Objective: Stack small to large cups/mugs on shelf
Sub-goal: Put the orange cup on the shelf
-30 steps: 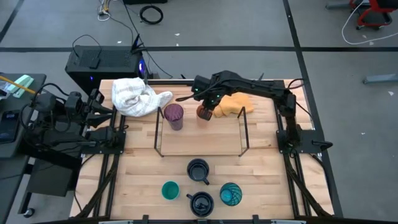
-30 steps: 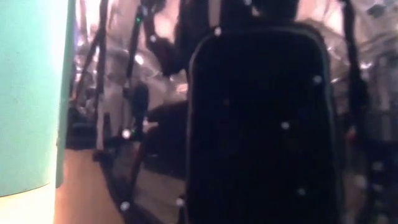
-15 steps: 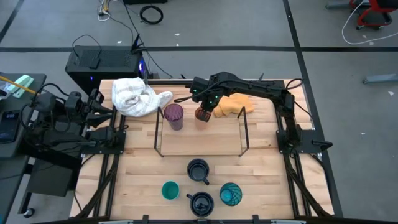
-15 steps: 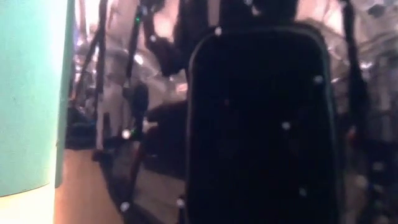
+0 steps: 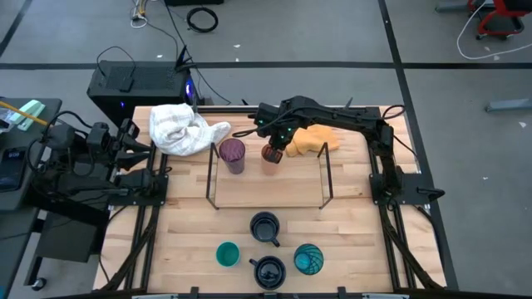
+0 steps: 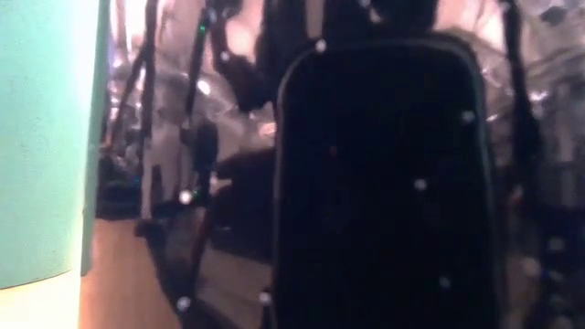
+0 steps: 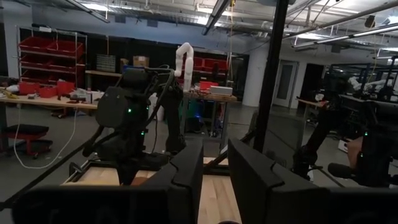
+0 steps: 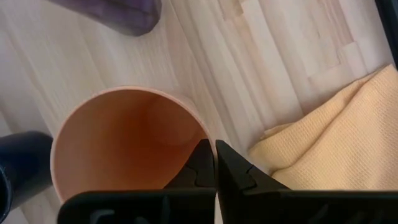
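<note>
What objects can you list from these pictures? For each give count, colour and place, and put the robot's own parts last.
Purple tumbler: one, translucent purple, on the shelf, toward its left end.
Orange cup: one, orange, beside the tumbler, rim pinched by the right gripper.
Navy mugs: two, dark navy, one in front of the shelf, one at the table's near edge.
Small teal cup: one, teal, near edge, left.
Patterned cup: one, teal-blue, near edge, right.
Shelf: one, black wire, table centre.
White cloth: one, far left.
Yellow cloth: one, behind the shelf.
Table: one, light wood.
Right gripper: over the orange cup.
Left gripper: open, parked off the table's left.
</note>
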Controlling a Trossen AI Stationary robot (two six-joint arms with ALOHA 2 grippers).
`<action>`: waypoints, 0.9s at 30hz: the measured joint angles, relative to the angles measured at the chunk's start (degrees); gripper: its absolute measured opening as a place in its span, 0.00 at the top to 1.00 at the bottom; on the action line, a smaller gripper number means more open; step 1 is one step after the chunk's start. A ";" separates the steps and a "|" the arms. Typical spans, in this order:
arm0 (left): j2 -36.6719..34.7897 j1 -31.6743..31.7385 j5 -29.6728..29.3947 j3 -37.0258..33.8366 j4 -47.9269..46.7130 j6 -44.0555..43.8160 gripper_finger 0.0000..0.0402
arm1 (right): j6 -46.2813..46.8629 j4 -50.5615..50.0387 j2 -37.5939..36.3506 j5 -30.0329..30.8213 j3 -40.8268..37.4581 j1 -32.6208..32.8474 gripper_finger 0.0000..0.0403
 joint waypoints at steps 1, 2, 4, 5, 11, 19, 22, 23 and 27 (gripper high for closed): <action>0.00 0.00 0.00 0.00 0.02 -0.01 0.79 | 0.02 -0.02 -0.01 0.02 0.00 0.00 1.00; 0.00 0.00 0.01 -0.01 0.02 -0.02 0.80 | 0.04 -0.02 -0.01 0.04 0.00 0.00 1.00; 0.00 0.01 0.00 0.00 0.00 -0.02 0.80 | 0.04 -0.04 -0.01 0.07 0.00 0.00 1.00; 0.00 0.01 0.00 0.00 0.02 -0.03 0.80 | 0.04 -0.04 0.00 0.07 0.00 0.00 1.00; 0.00 0.01 0.00 -0.02 0.00 -0.04 0.80 | 0.07 -0.04 0.00 0.09 0.00 0.00 1.00; 0.00 -0.01 0.00 -0.02 0.02 -0.02 0.80 | 0.14 -0.04 -0.02 0.13 0.00 0.00 1.00; 0.00 0.01 0.00 0.00 0.02 -0.02 0.81 | 0.22 -0.08 -0.01 0.14 0.00 -0.05 1.00; 0.00 0.00 0.01 -0.01 0.02 -0.02 0.81 | 0.22 -0.08 0.00 0.27 0.00 -0.09 1.00; 0.00 0.00 0.02 -0.01 0.02 -0.02 0.80 | 0.24 0.03 0.00 1.23 0.00 -0.13 1.00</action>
